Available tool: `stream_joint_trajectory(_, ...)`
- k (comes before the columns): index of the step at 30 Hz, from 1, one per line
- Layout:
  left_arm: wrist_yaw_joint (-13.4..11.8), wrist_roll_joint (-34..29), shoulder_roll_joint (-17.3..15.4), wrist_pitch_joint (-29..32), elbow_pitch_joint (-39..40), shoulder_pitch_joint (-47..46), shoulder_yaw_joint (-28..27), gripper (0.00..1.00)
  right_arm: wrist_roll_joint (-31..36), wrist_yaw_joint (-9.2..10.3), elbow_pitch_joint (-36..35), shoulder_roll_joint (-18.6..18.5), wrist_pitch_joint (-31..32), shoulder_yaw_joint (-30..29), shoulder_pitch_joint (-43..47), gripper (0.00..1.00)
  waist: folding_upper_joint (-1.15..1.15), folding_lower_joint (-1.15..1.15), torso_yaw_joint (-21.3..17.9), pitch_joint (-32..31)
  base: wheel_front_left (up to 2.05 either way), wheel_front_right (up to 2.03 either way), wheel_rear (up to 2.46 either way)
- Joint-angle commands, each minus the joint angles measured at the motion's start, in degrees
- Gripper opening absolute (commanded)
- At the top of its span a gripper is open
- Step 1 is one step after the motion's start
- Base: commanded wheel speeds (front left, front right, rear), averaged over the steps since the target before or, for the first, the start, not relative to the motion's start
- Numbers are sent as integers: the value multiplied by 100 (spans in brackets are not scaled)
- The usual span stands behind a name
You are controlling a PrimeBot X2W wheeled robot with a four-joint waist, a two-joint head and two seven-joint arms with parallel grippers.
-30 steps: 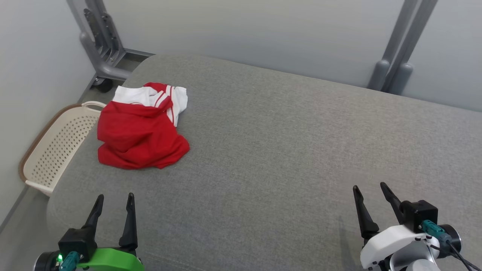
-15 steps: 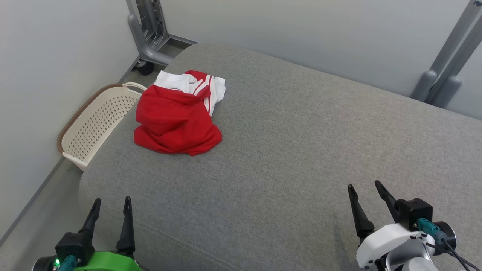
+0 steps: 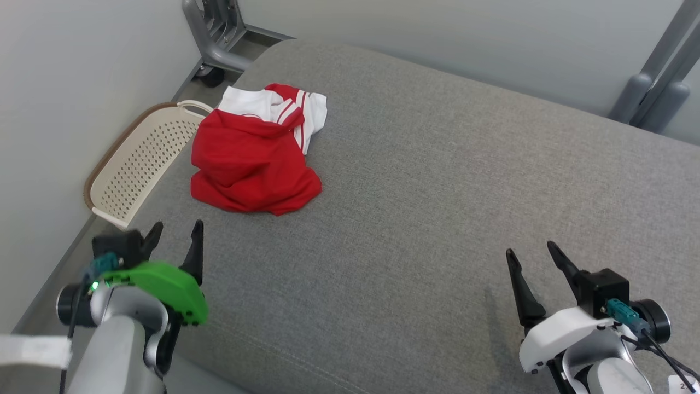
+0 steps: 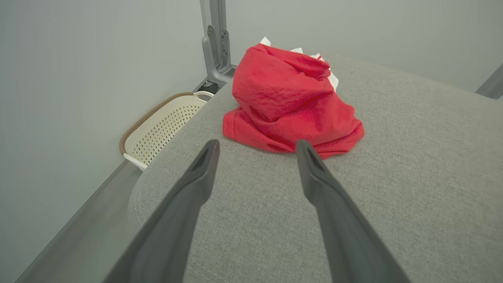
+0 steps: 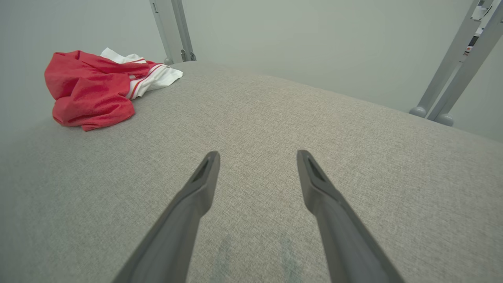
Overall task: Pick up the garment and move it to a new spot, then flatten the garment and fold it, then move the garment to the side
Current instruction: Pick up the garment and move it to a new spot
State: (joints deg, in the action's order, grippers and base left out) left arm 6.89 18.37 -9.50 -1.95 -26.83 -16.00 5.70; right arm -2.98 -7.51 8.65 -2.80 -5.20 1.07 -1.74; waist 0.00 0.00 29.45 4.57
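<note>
Garment (image 3: pixel 254 158): a crumpled heap of soft red knit with a white panel edged in red stripes. It lies on the far left part of the pad (image 3: pixel 437 191), close to that edge. The folds are loose and rounded, and the hem is bunched toward the robot.

Pad: grey woven cloth with a fine, even weave, rounded corners and a seam along the near side.

Left gripper (image 3: pixel 179 224): the fingers (image 4: pixel 188 196) are dark, smooth and tapered. They stand apart with nothing between them, over the pad's near left edge. They point at the garment and stop short of it.

Right gripper (image 3: pixel 529 248): the jaws are spread and empty, over the near right part of the pad, well apart from the garment.

Basket (image 3: pixel 136 164): cream plastic pierced with rows of round holes, with a brown rim. It sits beside the pad's left edge, near the wall.

Post (image 3: pixel 213 38): grey metal, at the far left corner.
</note>
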Motion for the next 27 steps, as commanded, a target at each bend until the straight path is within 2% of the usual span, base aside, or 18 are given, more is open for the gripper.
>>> stream_joint_trajectory(1, 20, 73, -39, 190, -157, -351, 72, 100, 89, 4, -110, -17, 61, 3, -113, 100, 0, 0, -56, 263, 0, 0, 0)
stream_joint_trajectory(4, 48, 219, -76, 790, -668, -1071, 240, 100, 248, 4, -343, -38, 248, 57, -171, 100, 0, 0, -150, 551, 0, 0, 0)
stream_joint_trajectory(8, 53, 361, -139, 1300, -1196, -1889, 350, 100, 313, 4, -646, -197, 479, 188, -248, 100, 0, 0, -290, 877, 0, 0, 0)
stream_joint_trajectory(12, 56, 110, -342, 1704, -1607, -2506, 637, 100, 307, 4, -969, -392, 668, 279, -288, 100, 0, 0, -445, 1173, 0, 0, 0)
stream_joint_trajectory(16, 60, -188, -527, 1883, -1858, -2909, 1157, 100, 302, 4, -1310, -561, 855, 315, -311, 100, 0, 0, -557, 1456, 0, 0, 0)
stream_joint_trajectory(20, 59, -140, -683, 1909, -2095, -3254, 1741, 100, 252, 4, -1646, -721, 1011, 333, -311, 100, 0, 0, -669, 1759, 0, 0, 0)
stream_joint_trajectory(27, 59, 142, -631, 1634, -2507, -3507, 1795, 100, 227, 4, -1880, -811, 1115, 353, -239, 100, 0, 0, -773, 2013, 0, 0, 0)
